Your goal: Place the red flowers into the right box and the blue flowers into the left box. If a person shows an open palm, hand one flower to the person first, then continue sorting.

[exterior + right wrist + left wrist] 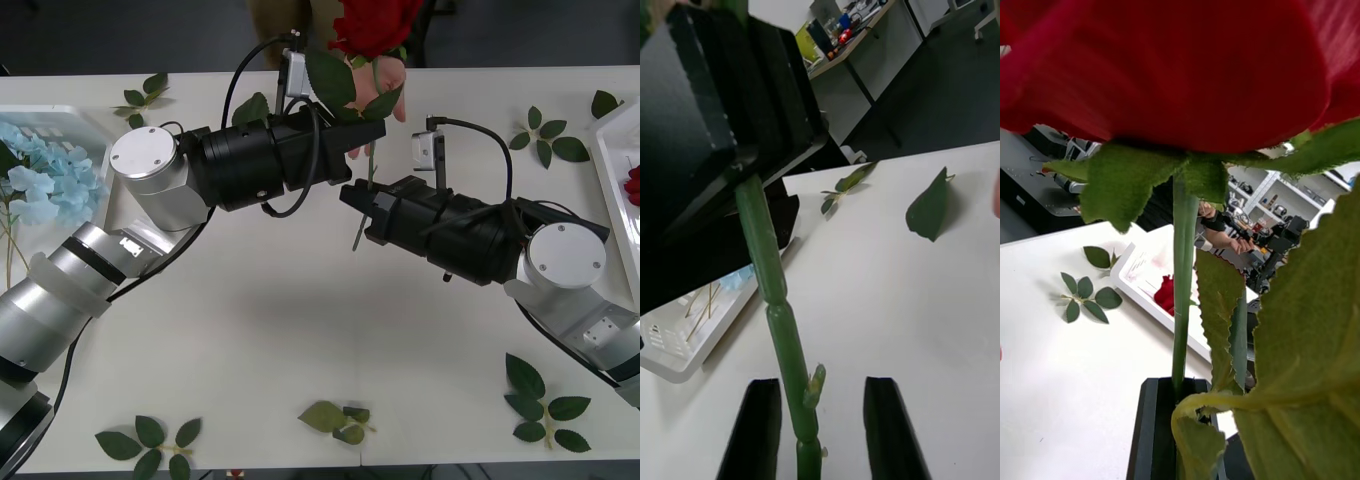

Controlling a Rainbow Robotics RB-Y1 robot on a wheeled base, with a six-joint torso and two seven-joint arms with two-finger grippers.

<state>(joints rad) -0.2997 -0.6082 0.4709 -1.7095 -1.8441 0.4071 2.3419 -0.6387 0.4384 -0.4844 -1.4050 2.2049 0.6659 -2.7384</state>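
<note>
White tabletop point(300, 340) fills the front view, strewn with loose green leaf sprigs point(545, 405) near its edges, a dark floor beyond its far side. Over the middle, the left gripper point(365, 130) is clamped on the stem of a red rose point(372, 25), holding it upright with the deep red head at the table's far edge, above a person's open palm point(388, 85). The right gripper point(352, 205) sits just below, at the stem's lower end. Pale-blue hydrangeas point(45, 175) lie in the left box point(100, 125); another red flower point(632, 185) lies in the right box point(606, 145).

From the right wrist, the thin green stem point(779, 315) runs down from the black left gripper point(722, 135) and passes between the right gripper's two black fingers point(752, 427), which stand spread on either side without touching it. An office with desks shows behind, and the slotted white box point(677, 337) with blue petals.

From the left wrist, the rose head point(1180, 67) looms overhead with its green sepals, the stem point(1182, 300) dropping into the closed black fingers point(1154, 427). Beyond lie the right box point(1157, 296), holding a red rose, and shelving.
</note>
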